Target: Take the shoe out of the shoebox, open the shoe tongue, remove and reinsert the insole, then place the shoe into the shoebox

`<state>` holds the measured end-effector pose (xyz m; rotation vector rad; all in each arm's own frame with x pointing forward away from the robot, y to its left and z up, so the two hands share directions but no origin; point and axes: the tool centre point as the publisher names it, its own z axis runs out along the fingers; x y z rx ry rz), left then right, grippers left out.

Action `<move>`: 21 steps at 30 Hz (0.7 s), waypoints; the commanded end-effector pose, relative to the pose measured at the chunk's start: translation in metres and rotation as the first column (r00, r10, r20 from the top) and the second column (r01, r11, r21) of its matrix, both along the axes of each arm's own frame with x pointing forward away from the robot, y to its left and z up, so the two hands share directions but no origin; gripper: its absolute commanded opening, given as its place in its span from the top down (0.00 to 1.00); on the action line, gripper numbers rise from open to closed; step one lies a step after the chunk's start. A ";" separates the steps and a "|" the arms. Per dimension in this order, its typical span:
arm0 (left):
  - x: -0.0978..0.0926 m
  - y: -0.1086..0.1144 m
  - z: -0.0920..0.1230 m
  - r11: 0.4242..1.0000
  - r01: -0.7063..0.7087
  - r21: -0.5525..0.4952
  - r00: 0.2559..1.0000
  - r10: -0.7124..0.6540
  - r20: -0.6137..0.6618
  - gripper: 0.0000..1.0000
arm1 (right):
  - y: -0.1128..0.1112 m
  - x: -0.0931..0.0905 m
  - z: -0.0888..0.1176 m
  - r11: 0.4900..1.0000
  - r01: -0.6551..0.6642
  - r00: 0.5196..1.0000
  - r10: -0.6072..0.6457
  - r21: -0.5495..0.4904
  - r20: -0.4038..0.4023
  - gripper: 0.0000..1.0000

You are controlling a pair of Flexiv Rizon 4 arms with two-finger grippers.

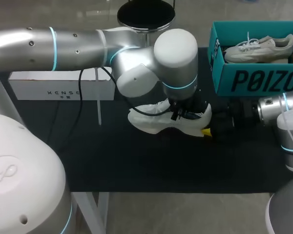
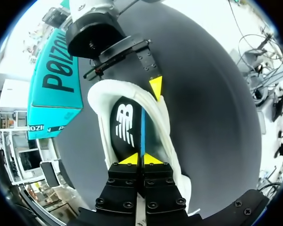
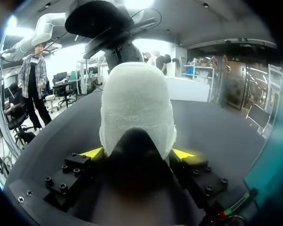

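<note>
Shoe (image 1: 146, 119) lies out on the tabletop (image 1: 136, 161), mid-frame. Right claw (image 3: 137, 153) clamps its heel, and left claw (image 2: 142, 158) pinches narrowly on the insole (image 2: 125, 125). Reinsertion and boxing seemingly remain.

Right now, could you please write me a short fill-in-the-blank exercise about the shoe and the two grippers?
The white shoe lies on the black ___.
The right gripper clasps the shoe's ___.
The left gripper is shut on a thin blue strip over the ___ insole.
Another shoe sits in the teal ___.
Missing: mat; heel; black; shoebox.
</note>
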<state>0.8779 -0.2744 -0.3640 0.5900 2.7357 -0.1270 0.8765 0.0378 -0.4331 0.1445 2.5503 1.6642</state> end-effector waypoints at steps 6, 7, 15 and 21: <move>0.004 0.008 0.018 0.997 -0.077 -0.027 0.997 0.078 0.027 1.00 | 0.001 0.000 -0.004 1.000 0.001 1.000 -0.001 -0.002 0.001 1.00; 0.005 0.009 0.019 0.996 -0.085 -0.033 0.996 0.086 0.032 1.00 | 0.001 0.000 -0.004 1.000 0.001 1.000 -0.001 -0.002 0.001 1.00; 0.000 0.014 0.029 0.984 -0.137 -0.115 0.990 0.141 0.028 1.00 | 0.001 0.000 -0.004 1.000 0.001 1.000 -0.001 -0.002 0.001 1.00; -0.009 0.010 0.036 0.979 -0.125 -0.162 0.991 0.130 0.018 1.00 | 0.001 0.000 -0.004 1.000 0.001 1.000 -0.001 -0.002 0.001 1.00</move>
